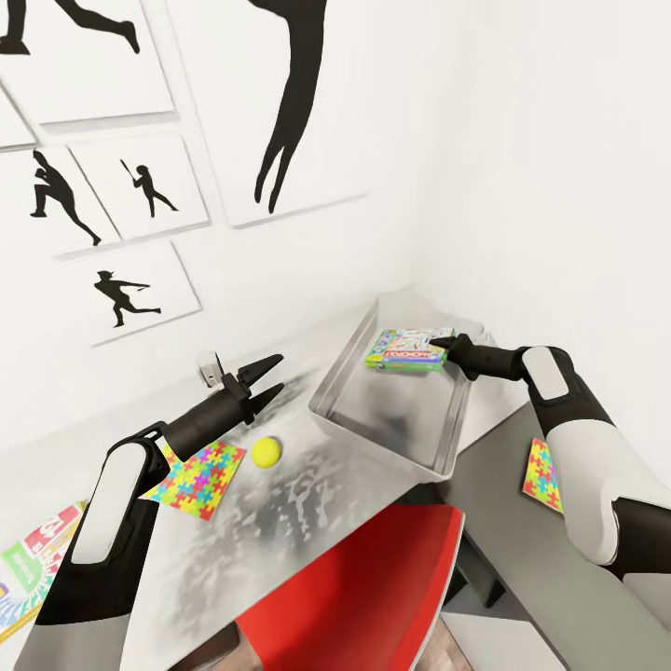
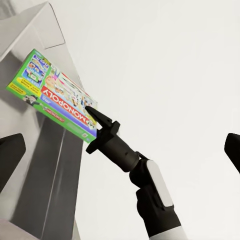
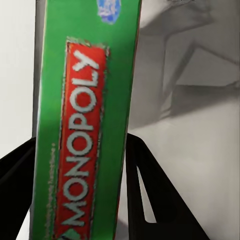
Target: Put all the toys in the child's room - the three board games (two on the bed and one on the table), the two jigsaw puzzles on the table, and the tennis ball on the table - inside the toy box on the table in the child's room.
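**A:** so what's the right gripper (image 1: 445, 347) doing?

**B:** it's pinching the Monopoly box (image 1: 408, 349) by one edge. In the wrist view the box (image 3: 82, 130) sits right between the two black fingers (image 3: 150, 195), both pressed against its sides. The box is held over the far end of the tray (image 1: 347, 382), up at about rim height; can't tell if it touches the rim.

**A:** and the left one?

**B:** left gripper (image 1: 268, 378) is spread wide, holding nothing, hovering above the table (image 1: 308, 485). The ball (image 1: 267, 452) is just below it on the tabletop, and a puzzle (image 1: 198, 477) lies flat beside the ball, under the forearm. The tray is just off to its side.

**A:** other puzzle?

**B:** the second puzzle (image 1: 542, 475) is on the dark part of the desk, under the right forearm, well behind that gripper.
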